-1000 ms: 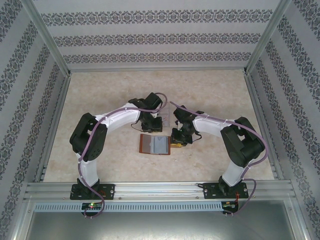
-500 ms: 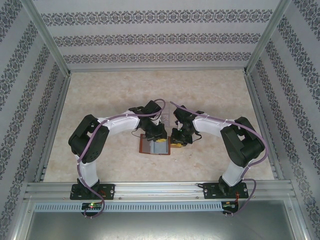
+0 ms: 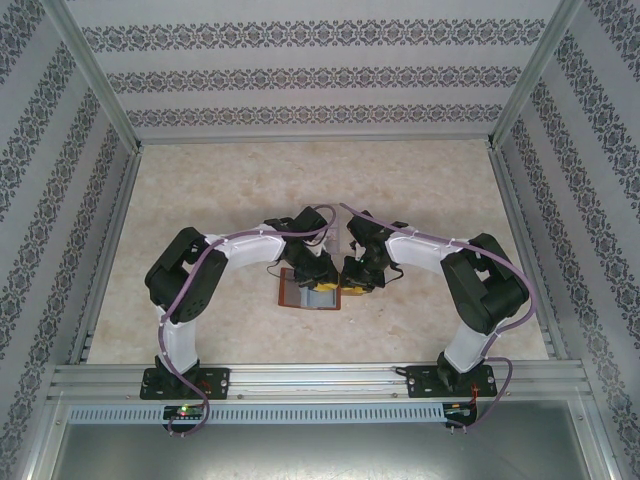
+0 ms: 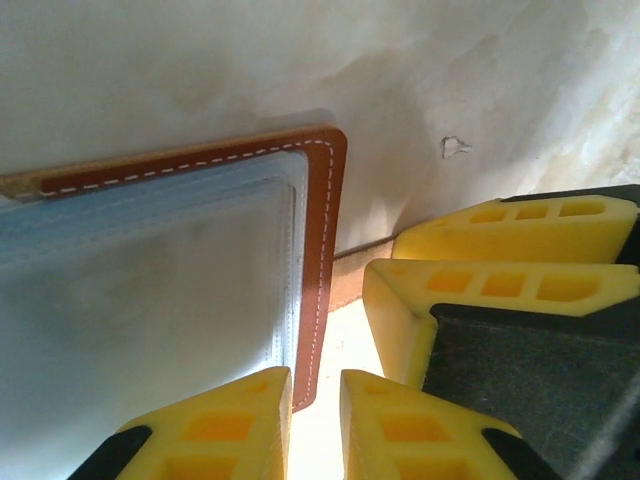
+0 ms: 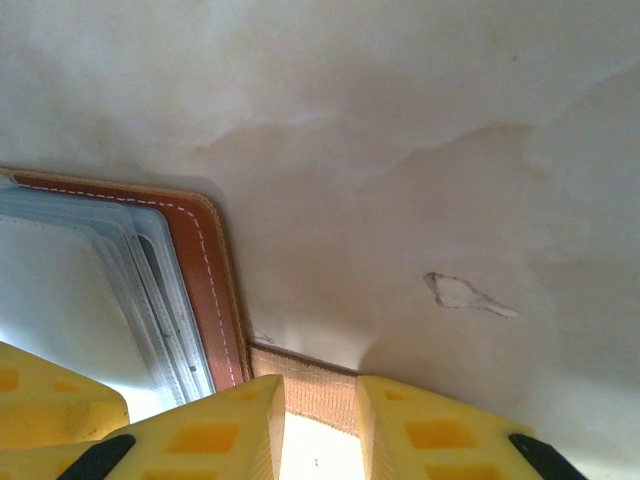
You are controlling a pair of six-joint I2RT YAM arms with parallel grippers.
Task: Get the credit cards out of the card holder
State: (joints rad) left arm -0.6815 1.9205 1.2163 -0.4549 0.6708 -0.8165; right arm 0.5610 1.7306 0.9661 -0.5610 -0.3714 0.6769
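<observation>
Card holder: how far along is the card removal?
Done: the card holder lies open on the table, clear pockets facing up. In hand: the right gripper sits on the snap tab, apparently pinning it, while the left gripper is at the holder's stitched edge. Left: pulling the credit cards out; the pockets are too cloudy to count them.

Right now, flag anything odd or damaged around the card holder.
Only a small dark-edged chip-like mark in the tabletop, beyond the card holder corner; it breaks the smooth marbled surface. The card holder lies open and looks intact.
</observation>
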